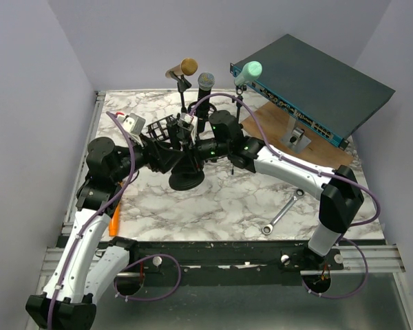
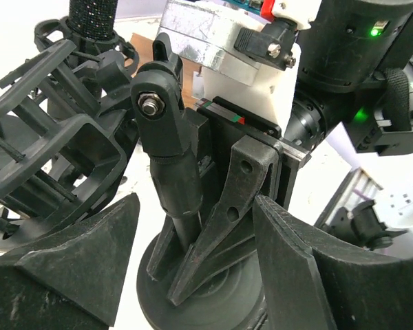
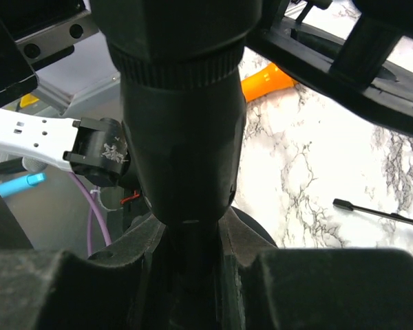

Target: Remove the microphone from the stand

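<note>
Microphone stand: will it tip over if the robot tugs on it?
Probably not easily: the stand has a round base that looks wide and heavy. It looks stiff, not floppy. But the microphone sits high, so a sideways tug might rock it.

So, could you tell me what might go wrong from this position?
The left gripper and right gripper crowd the same stand, so they could collide. The right arm's purple cable loops beside the dark microphone and might snag it. Pulling the microphone could tip the stand on its round base.
</note>
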